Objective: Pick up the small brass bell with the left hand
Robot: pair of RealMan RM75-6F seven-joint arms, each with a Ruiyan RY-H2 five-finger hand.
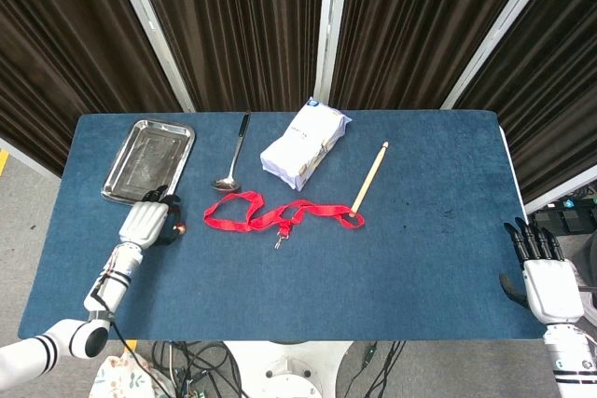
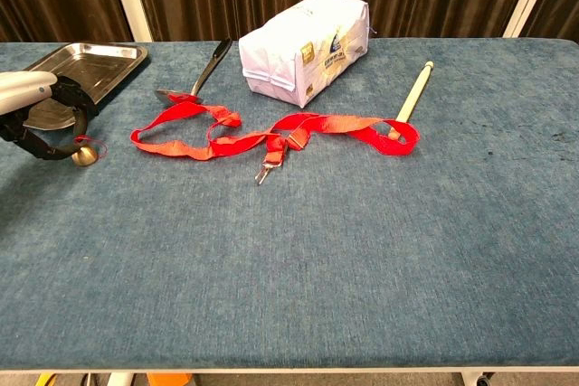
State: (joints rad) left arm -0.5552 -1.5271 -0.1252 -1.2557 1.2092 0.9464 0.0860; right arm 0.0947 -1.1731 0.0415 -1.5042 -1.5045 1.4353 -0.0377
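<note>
The small brass bell is seen on the table near its left edge, just in front of the steel tray. The left robot hand is curled over it, dark fingers hooked around and touching the bell; a firm grasp cannot be confirmed. Open cloth is left across the table's front and right. The right robot hand is held off the right edge, fingers spread, nothing held.

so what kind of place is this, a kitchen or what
Likely a robot test setup, not a kitchen: a blue cloth-covered table before dark curtains, with unrelated items like a red strap laid out.
</note>
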